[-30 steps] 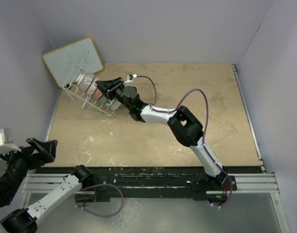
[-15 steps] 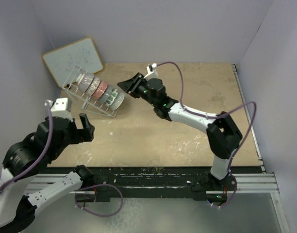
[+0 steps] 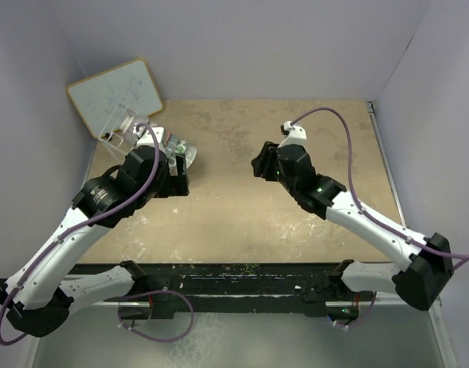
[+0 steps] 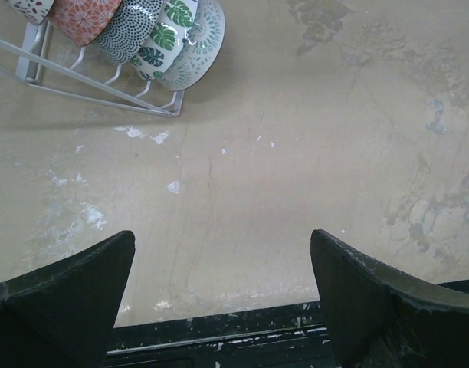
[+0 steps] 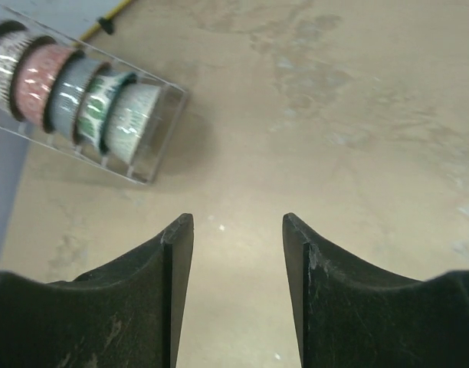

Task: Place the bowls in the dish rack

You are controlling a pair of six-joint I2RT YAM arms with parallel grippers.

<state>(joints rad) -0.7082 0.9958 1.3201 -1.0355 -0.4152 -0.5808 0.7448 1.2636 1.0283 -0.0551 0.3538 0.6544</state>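
A whiteboard (image 3: 116,96) stands in the far left corner of the counter (image 3: 296,222). Just in front of it, near the left edge, sits the dish rack (image 4: 81,80), partly hidden by the left arm in the overhead view. Six bowls (image 4: 154,38) stand on edge in it, packed in one row and touching each other. The left wrist view shows a red-patterned one, a dark dotted one, a green-leaf one and a pale green-white one at the end of the row. The bowl furthest along is cut off by the picture edge.

The left tool (image 4: 219,299) hangs above the counter just beside the open end of the rack, spread wide, with only bare counter between its fingers. The right tool (image 5: 238,291) is over the middle of the counter, well apart from the rack and pointed toward it. It is released too, with nothing between its fingers.
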